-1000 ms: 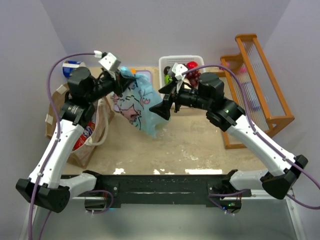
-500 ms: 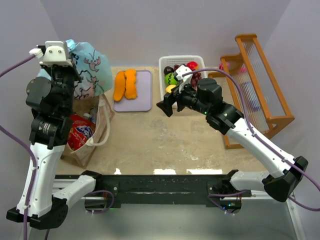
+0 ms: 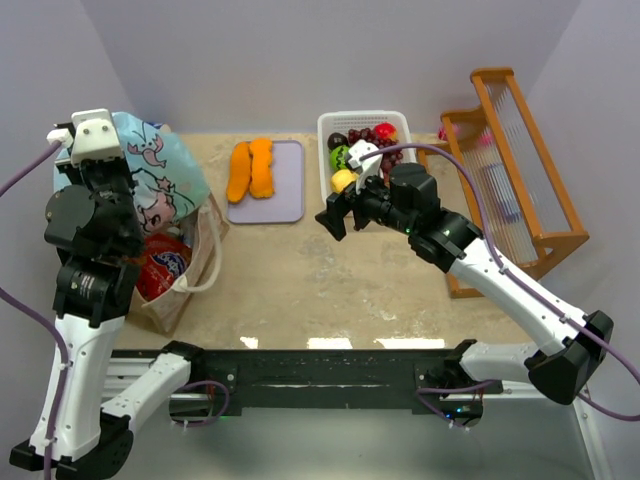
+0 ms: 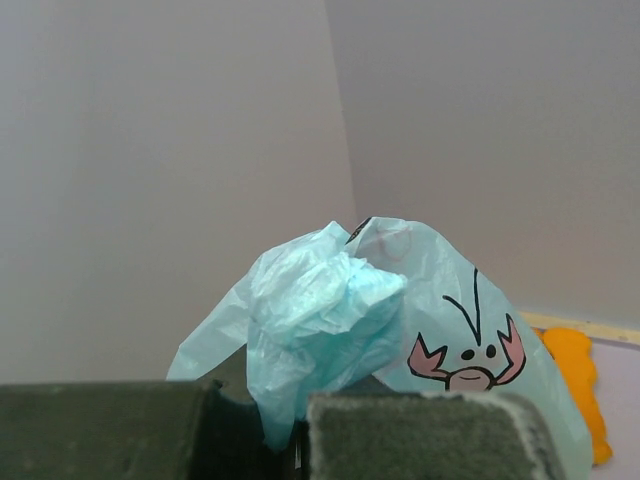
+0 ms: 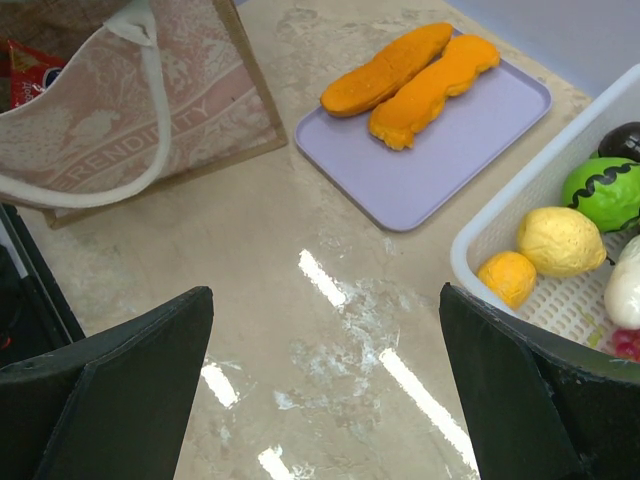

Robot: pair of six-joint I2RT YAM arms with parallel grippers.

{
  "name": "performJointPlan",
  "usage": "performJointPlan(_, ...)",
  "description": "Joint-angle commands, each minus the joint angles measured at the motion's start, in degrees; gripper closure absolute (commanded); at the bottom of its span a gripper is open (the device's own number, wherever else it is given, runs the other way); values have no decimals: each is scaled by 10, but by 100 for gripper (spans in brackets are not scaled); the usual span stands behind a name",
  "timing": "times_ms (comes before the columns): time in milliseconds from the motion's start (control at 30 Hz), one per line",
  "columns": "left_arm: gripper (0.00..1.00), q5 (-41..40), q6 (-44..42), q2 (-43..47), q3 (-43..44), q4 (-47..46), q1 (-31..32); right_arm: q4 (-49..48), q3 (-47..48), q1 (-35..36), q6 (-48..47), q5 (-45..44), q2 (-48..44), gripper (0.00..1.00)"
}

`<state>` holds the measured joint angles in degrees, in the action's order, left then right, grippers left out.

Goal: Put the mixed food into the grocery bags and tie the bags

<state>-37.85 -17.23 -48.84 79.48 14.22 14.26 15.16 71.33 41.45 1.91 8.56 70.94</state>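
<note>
- Over in the far left corner, the left gripper (image 4: 268,425) is raised high, its jaws clamped on the bunched neck of the light-blue bag (image 4: 400,300). Gathering the mouth that way keeps the contents in and looks to me like a set-up for tying.
- From overhead the bag's belly hangs above the brown paper bag (image 3: 190,262), which stands open at the table's left edge with a red packet (image 3: 160,272) inside. I cannot tell what the blue one holds.
- Meanwhile the right gripper (image 5: 325,385) hovers well above bare tabletop (image 5: 330,300), between the lilac board (image 5: 440,165) and the white basket (image 5: 470,235), jaws spread wide and empty. I'd guess it is ready to pick.
- Much of the mixed food (image 5: 558,240), yellow, orange and green pieces among it, lies in the basket, not yet bagged.
</note>
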Motion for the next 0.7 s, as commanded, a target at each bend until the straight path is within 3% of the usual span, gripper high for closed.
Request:
performJointPlan(0, 100, -26, -32, 20, 3, -66, -2, -11, -1, -1, -2, -1, -2, 1)
performJointPlan(400, 100, -12, -48, 3, 7, -37, -2, -7, -7, -2, 3, 8, 9, 1)
performJointPlan(667, 100, 108, 66, -45, -71, 7, -3, -7, -11, -1, 5, 5, 3, 9)
